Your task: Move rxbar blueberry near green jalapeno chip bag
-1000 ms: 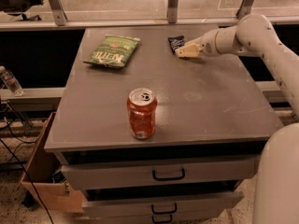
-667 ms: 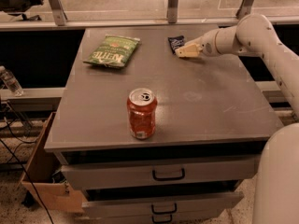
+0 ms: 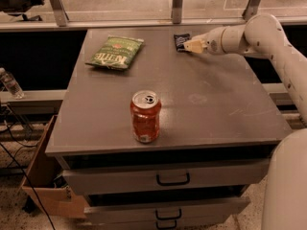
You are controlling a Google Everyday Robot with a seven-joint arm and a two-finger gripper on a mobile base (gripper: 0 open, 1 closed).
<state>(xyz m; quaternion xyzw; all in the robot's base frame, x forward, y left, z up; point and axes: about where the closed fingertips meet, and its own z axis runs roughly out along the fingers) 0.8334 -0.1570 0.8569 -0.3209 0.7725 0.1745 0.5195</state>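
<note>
The rxbar blueberry [image 3: 181, 41] is a small dark wrapper lying flat at the far right of the grey table top [image 3: 192, 99]. My gripper [image 3: 191, 46] reaches in from the right and sits at the bar's right edge, low over the table. The green jalapeno chip bag [image 3: 115, 52] with white lettering lies flat at the far left of the table, well apart from the bar and the gripper.
An orange soda can [image 3: 145, 116] stands upright near the table's front middle. Drawers [image 3: 172, 178] sit below the top. A cardboard box [image 3: 45, 186] is on the floor at the left. A rail [image 3: 144, 23] runs behind the table.
</note>
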